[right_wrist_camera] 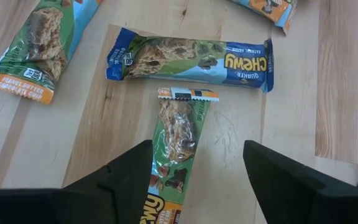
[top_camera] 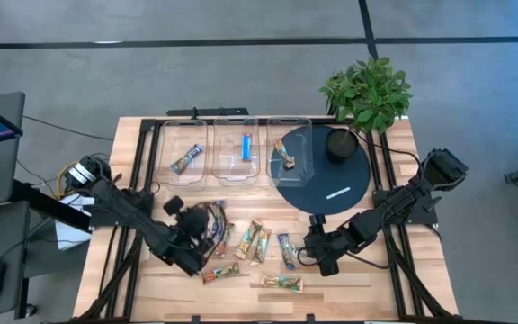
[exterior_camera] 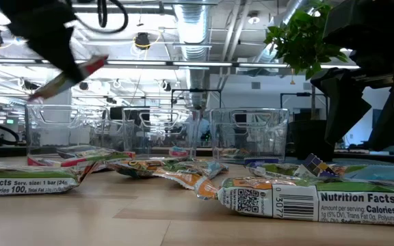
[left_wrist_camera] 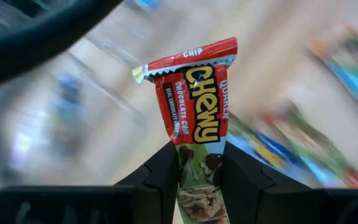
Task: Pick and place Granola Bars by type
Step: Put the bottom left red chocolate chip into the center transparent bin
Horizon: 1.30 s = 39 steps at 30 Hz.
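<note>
Several granola bars (top_camera: 259,243) lie flat and scattered on the near middle of the wooden table. My left gripper (left_wrist_camera: 201,158) is shut on a red-wrapped Chewy bar (left_wrist_camera: 194,99). In the low view this gripper (exterior_camera: 60,48) is high above the table, on the left. My right gripper (right_wrist_camera: 197,149) is open and hangs low over the table (top_camera: 311,247). Its fingers stand on either side of a green and orange bar (right_wrist_camera: 178,134) without touching it. A blue bar (right_wrist_camera: 191,59) lies crosswise just beyond that one. My left gripper pinches the red bar between its two fingers on the green pictured half (left_wrist_camera: 199,165) of the wrapper. The red half with its crimped end (left_wrist_camera: 188,59) sticks out past the fingertips. The bar is lifted clear of the table and hangs tilted in the air (exterior_camera: 67,78).
Three clear bins (top_camera: 236,135) stand in a row at the table's far edge, each holding one bar: a dark blue one (top_camera: 185,160), a bright blue one (top_camera: 247,146) and a tan one (top_camera: 283,155). A dark round disc (top_camera: 331,175) and a potted plant (top_camera: 367,90) are at far right.
</note>
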Tool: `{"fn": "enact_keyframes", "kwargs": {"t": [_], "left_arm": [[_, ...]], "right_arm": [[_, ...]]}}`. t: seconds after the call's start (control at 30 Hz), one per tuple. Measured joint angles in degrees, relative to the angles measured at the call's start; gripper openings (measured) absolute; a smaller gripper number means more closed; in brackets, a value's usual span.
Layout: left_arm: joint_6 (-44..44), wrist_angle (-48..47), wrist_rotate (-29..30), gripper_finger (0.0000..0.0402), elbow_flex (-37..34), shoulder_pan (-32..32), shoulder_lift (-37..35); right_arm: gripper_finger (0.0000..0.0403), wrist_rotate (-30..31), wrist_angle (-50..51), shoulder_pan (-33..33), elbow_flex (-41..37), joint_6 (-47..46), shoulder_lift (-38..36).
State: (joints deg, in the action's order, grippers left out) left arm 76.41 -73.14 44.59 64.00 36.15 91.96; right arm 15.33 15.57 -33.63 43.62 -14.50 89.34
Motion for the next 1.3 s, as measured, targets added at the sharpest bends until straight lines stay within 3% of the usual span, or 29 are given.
{"fn": "enact_keyframes", "kwargs": {"t": [0.13,0.23,0.63,0.83,1.03,1.13,1.3], "left_arm": [[2.6,-11.6,6.5,0.0093,2.2,-3.3,-0.1],[4.3,-16.8,7.2,0.0093,2.7,-7.2,-0.1],[-6.8,-10.3,11.4,0.0093,2.7,-16.3,-0.1],[-16.0,-1.0,16.6,0.0093,2.7,-21.5,-0.1],[-33.6,17.2,17.1,0.0093,2.7,-28.7,-0.1],[-42.0,26.3,14.3,0.0093,2.7,-32.6,-0.1],[-51.4,38.2,4.5,0.0093,2.7,-39.5,-0.1]], "right_arm": [[0.0245,0.0,0.0,0.0,0.0,0.0,0.0],[0.0245,0.0,-0.1,0.0,0.0,0.0,0.0],[0.0245,0.2,-1.1,0.0,0.0,2.0,0.0],[0.0245,0.2,-2.3,0.0,0.0,3.0,0.0],[0.0245,0.2,-2.4,0.0,0.0,3.6,0.0],[0.0245,0.2,-2.4,0.0,0.0,3.6,0.0],[0.0244,0.2,-2.4,0.0,0.0,3.9,0.0]]}}
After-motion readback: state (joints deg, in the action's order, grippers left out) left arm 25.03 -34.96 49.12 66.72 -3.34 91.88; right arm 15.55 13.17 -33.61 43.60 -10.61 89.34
